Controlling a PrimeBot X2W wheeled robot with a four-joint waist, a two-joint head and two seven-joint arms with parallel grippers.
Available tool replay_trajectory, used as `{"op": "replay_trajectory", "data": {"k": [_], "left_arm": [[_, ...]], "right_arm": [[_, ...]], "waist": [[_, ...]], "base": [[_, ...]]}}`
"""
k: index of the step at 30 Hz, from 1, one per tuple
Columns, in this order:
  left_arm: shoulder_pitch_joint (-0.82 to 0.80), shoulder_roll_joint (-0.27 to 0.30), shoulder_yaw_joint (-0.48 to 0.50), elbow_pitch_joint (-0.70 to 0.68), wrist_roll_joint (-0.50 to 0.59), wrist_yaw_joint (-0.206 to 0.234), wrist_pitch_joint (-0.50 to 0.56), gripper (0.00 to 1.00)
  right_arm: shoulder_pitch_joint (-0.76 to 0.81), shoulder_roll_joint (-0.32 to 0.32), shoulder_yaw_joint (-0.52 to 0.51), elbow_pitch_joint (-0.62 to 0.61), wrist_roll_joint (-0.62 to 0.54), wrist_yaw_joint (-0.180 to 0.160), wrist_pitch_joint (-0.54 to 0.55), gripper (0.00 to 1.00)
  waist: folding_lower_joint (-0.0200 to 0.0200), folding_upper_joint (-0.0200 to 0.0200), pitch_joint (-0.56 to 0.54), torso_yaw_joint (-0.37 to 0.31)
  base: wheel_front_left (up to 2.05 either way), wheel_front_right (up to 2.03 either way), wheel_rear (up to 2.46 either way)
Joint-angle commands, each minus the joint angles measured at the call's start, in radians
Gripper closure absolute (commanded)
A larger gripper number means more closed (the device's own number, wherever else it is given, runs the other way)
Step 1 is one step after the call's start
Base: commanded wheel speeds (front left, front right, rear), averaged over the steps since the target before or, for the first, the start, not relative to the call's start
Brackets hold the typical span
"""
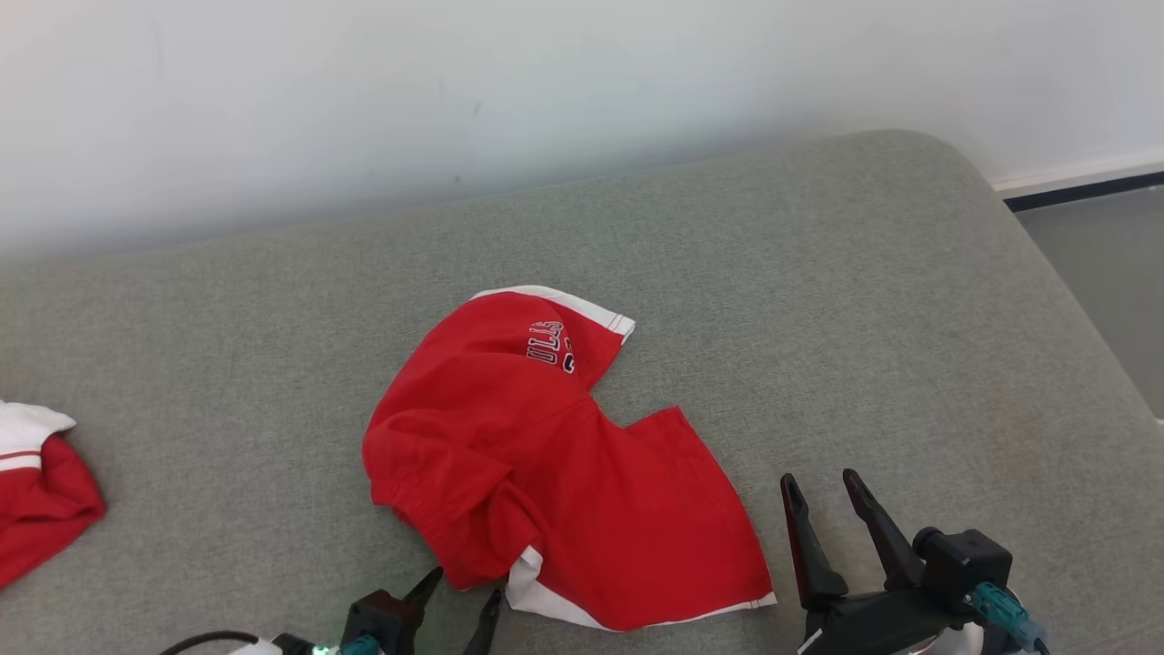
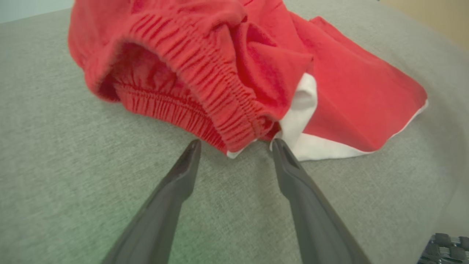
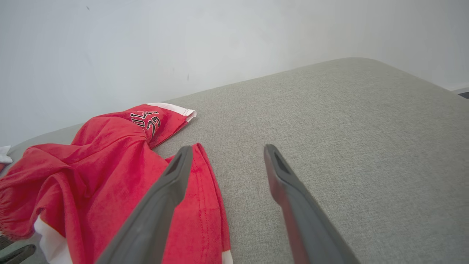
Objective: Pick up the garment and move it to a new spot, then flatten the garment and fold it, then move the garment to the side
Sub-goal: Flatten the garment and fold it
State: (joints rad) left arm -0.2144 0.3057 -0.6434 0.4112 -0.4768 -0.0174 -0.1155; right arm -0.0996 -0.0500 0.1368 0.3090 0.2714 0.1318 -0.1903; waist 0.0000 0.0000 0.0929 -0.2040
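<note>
The red cotton-like shorts with white trim and dark lettering point(image 1: 564, 455) lie crumpled near the front middle of the grey woven upholstered cushion point(image 1: 864, 300); they look light, soft and limp, likely to sag and drag rather than slide, with nothing breakable about them. On their left side the gathered elastic waistband point(image 2: 205, 80) bunches into a thick ridge, probably the firmest place to pinch. The left hand point(image 1: 466, 585) sits just before it with its fingers spread apart and nothing between them, the tips close to the white hem fold point(image 2: 304, 110), though I cannot tell whether they touch it. Further right the flat leg panel point(image 3: 205, 205) offers a thin edge that would need a low scoop. The right hand point(image 1: 821, 478) waits just beside that panel, also spread apart and holding nothing. Around them: a second red and white garment point(image 1: 36, 482) lies at the cushion's far left edge, well apart; the white wall point(image 1: 546, 91) rises behind; on the right the cushion rounds off toward the grey floor point(image 1: 1109, 273). Nothing blocks either hand.
</note>
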Motion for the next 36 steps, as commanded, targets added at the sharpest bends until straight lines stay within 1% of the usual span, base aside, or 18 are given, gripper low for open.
{"op": "replay_trajectory", "data": {"k": [1, 2, 3, 4, 7, 10, 12, 15, 18, 20, 23, 25, 26, 29, 33, 36], "left_arm": [[-0.018, -0.008, -0.002, 0.019, 0.006, -0.005, -0.013, 0.00], [-0.022, -0.012, -0.006, 0.031, 0.004, -0.010, -0.016, 0.12], [-0.029, -0.014, -0.014, 0.042, 0.009, -0.019, -0.022, 0.55], [-0.036, -0.017, -0.013, 0.049, 0.009, -0.024, -0.032, 1.00], [-0.039, -0.022, -0.022, 0.075, 0.012, -0.030, -0.043, 1.00], [-0.040, -0.021, -0.019, 0.077, 0.010, -0.026, -0.060, 1.00], [-0.026, 0.002, -0.007, 0.055, 0.000, -0.018, -0.060, 1.00], [0.002, 0.047, 0.005, 0.000, -0.011, -0.009, -0.030, 1.00], [0.031, 0.121, 0.002, -0.077, -0.007, -0.010, 0.037, 1.00], [0.049, 0.166, 0.007, -0.135, -0.003, 0.004, 0.081, 1.00], [0.076, 0.214, 0.016, -0.213, -0.013, 0.020, 0.135, 1.00], [0.090, 0.235, 0.018, -0.247, -0.018, 0.030, 0.161, 1.00], [0.095, 0.237, 0.018, -0.261, -0.020, 0.036, 0.169, 1.00], [0.107, 0.227, 0.013, -0.284, -0.040, 0.035, 0.184, 1.00], [0.112, 0.213, 0.008, -0.267, -0.050, 0.021, 0.166, 1.00], [0.108, 0.209, 0.005, -0.256, -0.046, 0.021, 0.156, 1.00]], "right_arm": [[0.009, -0.001, 0.003, -0.001, -0.003, -0.002, 0.001, 0.00], [0.011, -0.001, 0.002, 0.000, -0.003, -0.002, 0.002, 0.00], [0.012, -0.001, 0.000, 0.000, -0.003, -0.002, 0.002, 0.00], [0.014, 0.000, -0.001, 0.001, -0.004, -0.002, 0.002, 0.00], [0.020, -0.001, -0.011, 0.002, -0.007, -0.002, 0.001, 0.00], [0.026, 0.000, -0.023, 0.004, -0.008, -0.002, -0.001, 0.00], [0.043, 0.000, -0.026, 0.004, -0.007, -0.002, 0.000, 0.00], [0.048, -0.001, -0.032, 0.001, -0.002, -0.002, 0.002, 0.00], [0.057, 0.000, -0.036, 0.003, 0.002, -0.002, 0.000, 0.00], [0.059, -0.001, -0.037, 0.005, 0.005, -0.002, 0.000, 0.00], [0.057, -0.001, -0.042, 0.006, 0.006, -0.002, -0.002, 0.00], [0.050, 0.000, -0.041, 0.008, 0.005, -0.002, -0.003, 0.00], [0.046, -0.001, -0.041, 0.010, 0.005, -0.002, -0.003, 0.00], [0.041, -0.001, -0.040, 0.015, 0.004, -0.002, -0.003, 0.00], [0.034, -0.001, -0.039, 0.021, 0.003, -0.002, -0.005, 0.00], [0.033, 0.000, -0.039, 0.024, 0.002, -0.002, -0.005, 0.00]], "waist": [[0.0000, 0.0000, -0.003, -0.010], [0.0000, 0.0000, -0.005, -0.013], [0.0000, 0.0000, -0.005, -0.015], [0.0000, 0.0000, -0.006, -0.017], [0.0000, 0.0000, -0.012, -0.013], [0.0000, 0.0000, -0.019, 0.009], [0.0000, 0.0000, -0.030, 0.039], [0.0000, 0.0000, -0.037, 0.074], [0.0000, 0.0000, -0.039, 0.108], [0.0000, 0.0000, -0.038, 0.126], [0.0000, 0.0000, -0.032, 0.146], [0.0000, 0.0000, -0.027, 0.152], [0.0000, 0.0000, -0.025, 0.153], [0.0000, 0.0000, -0.020, 0.155], [0.0000, 0.0000, -0.021, 0.151], [0.0000, 0.0000, -0.024, 0.149]], "base": [[0.00, 0.00, 0.00], [0.00, 0.00, 0.00], [0.00, 0.00, 0.00], [0.00, 0.00, 0.00], [0.00, 0.00, 0.00], [0.00, 0.00, 0.00], [0.00, 0.00, 0.00], [0.00, 0.00, 0.00], [0.00, 0.00, 0.00], [0.00, 0.00, 0.00], [0.00, 0.00, 0.00], [0.00, 0.00, 0.00], [0.00, 0.00, 0.00], [0.00, 0.00, 0.00], [0.00, 0.00, 0.00], [0.00, 0.00, 0.00]]}}
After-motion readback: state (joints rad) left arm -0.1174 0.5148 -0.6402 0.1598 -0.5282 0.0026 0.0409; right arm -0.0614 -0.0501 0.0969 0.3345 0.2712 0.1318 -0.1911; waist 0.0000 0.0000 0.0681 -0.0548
